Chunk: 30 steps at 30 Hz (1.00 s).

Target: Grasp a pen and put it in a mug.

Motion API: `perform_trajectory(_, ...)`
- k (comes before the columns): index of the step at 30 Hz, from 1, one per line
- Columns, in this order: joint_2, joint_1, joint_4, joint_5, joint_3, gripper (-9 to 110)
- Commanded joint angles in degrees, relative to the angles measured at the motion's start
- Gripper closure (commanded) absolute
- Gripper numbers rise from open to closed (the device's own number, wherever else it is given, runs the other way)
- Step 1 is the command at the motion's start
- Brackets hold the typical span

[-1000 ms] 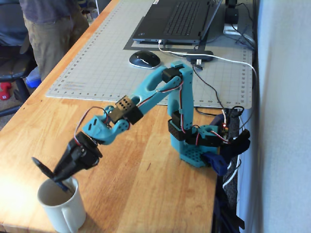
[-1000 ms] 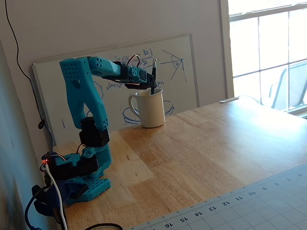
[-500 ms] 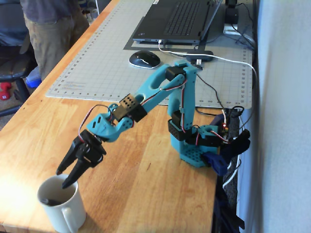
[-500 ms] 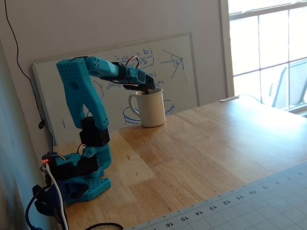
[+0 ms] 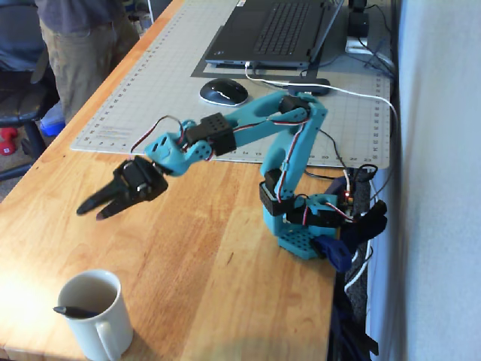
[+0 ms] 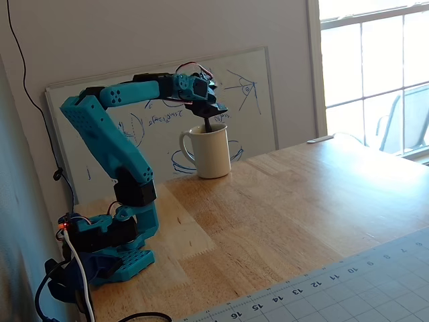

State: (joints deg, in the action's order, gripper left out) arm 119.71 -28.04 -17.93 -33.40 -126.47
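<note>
Gripper point(image 5: 89, 211) raised and drawn back from mug point(image 5: 94, 322) since earlier frame, jaws slightly parted, holding nothing; pen point(image 5: 74, 310) resting inside mug, end leaning on rim

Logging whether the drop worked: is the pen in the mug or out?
In. The pen lies inside the mug, its end on the rim; the gripper is clear above, empty.

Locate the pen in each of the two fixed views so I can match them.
A fixed view: pen lies across the mug's mouth, bottom left.
A fixed view: pen pokes up from the mug, upper centre, before the whiteboard.
Shared landmark: the cream mug, claw raised clear.
</note>
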Motion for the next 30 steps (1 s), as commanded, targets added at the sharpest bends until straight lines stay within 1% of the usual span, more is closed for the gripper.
perform_trajectory(1, 9.58, 6.59, -2.64, 15.29, -2.46, 75)
perform_trajectory(6, 18.28, 19.34, -3.16, 27.33, -9.4, 75)
perform_trajectory(9, 23.2, 23.99, -3.43, 31.82, -13.01, 77)
perform_trajectory(11, 26.37, 24.26, -3.43, 33.13, -15.82, 80)
perform_trajectory(17, 35.42, 25.05, -3.52, 32.96, -26.1, 87)
perform_trajectory(21, 40.61, 25.05, -4.48, 32.96, -33.05, 96)
perform_trajectory(25, 46.76, 25.22, -12.57, 32.87, -37.18, 95)
perform_trajectory(30, 54.76, 27.07, -29.44, 32.87, -38.14, 95)
